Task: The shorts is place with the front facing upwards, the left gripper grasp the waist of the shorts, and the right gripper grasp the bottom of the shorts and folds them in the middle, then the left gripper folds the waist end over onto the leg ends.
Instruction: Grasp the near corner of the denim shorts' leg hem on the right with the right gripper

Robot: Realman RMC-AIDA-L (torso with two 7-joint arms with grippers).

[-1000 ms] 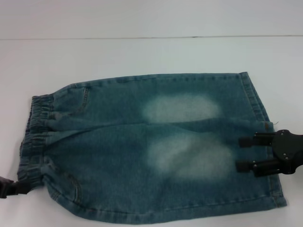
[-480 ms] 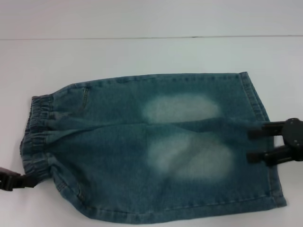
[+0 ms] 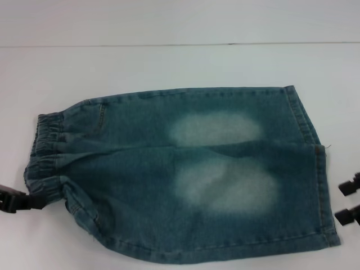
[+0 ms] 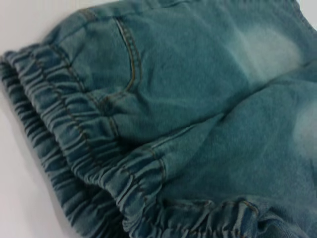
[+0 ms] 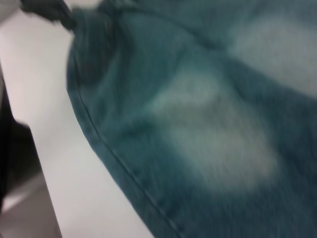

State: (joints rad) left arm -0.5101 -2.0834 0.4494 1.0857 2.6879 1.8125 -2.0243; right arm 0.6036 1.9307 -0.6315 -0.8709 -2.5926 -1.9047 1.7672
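The blue denim shorts [image 3: 185, 174] lie flat on the white table, two pale faded patches up. The puckered waist of the shorts [image 3: 45, 157] is at the left. The straight-stitched bottom of the shorts [image 3: 318, 185], the leg ends, is at the right. My left gripper [image 3: 31, 202] sits at the near corner of the waist, shut on the fabric there. My right gripper [image 3: 339, 202] is open just off the hems, touching nothing. The left wrist view shows the gathered waist [image 4: 74, 148]. The right wrist view shows a faded patch of the shorts [image 5: 208, 124].
The white table [image 3: 169, 62] stretches bare behind the shorts to a back edge line. In the right wrist view the table's near edge [image 5: 20, 129] drops off to a dark floor.
My right gripper has drawn back to the right, off the hem it was over, and now stands beside the shorts. My left gripper has shifted up and the waist corner moved with it.
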